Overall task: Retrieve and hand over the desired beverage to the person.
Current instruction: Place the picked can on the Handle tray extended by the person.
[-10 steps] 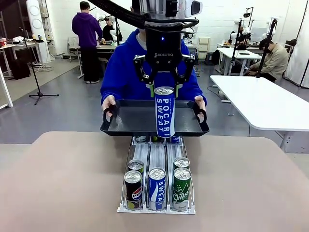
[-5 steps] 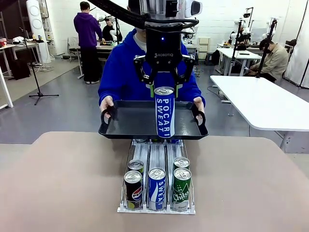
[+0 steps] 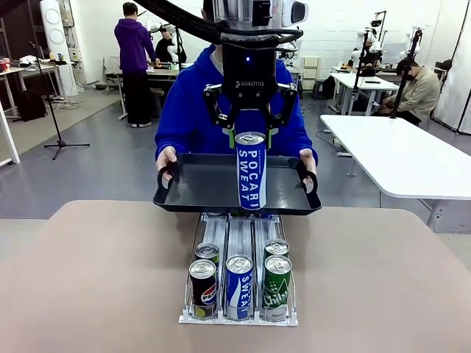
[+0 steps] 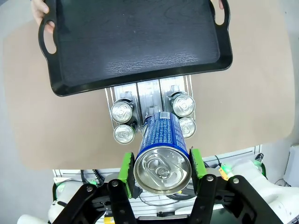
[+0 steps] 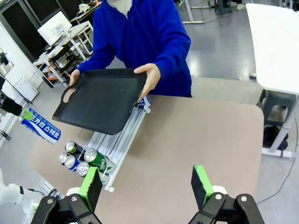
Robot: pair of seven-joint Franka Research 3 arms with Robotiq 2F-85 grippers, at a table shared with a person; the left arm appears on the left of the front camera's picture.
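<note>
The left fingers (image 4: 195, 163) clamp the top of a blue Pocari Sweat can (image 3: 251, 173), part-closed on its sides, and it hangs upright below them so it can be set down standing. Just beyond the fingers, the person (image 3: 184, 103) in the blue hoodie offers a black tray (image 3: 199, 184), gripped by both handles to receive it. Directly beneath the fingers sits the dispenser rack (image 3: 238, 232), with five cans at its near end on the table (image 3: 96, 279). The tray's near rim appears to lie in the can's path, though the clearance is hard to judge. The right fingers (image 5: 201, 182) are spread wide and empty over bare table, well apart.
</note>
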